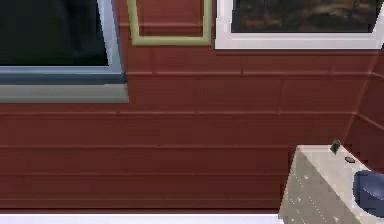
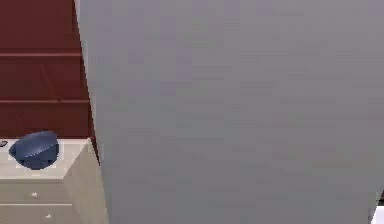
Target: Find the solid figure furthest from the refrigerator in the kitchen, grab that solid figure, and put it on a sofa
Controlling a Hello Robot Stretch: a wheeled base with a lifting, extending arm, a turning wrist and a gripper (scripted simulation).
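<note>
Cream dresser (image 1: 318, 190) near right, blue rounded thing (image 1: 371, 186) on top: solid figure? Can't tell.
Red wall (image 1: 200, 120) beyond, window (image 1: 55, 35) far left: best turn slowly, clear of that dresser, and search on; gripper state, cannot tell.

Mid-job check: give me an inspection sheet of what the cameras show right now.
Surface: top of a cream dresser, against the red plank wall.
Job's things: nothing seen.
Clutter: dark blue rounded thing and a small dark item on the dresser.
Grippers: nothing seen.
Cables: nothing seen.
Surroundings: blue-framed window, yellow-green frame and white-framed picture on that wall; broad grey panel in the arm side view.
</note>
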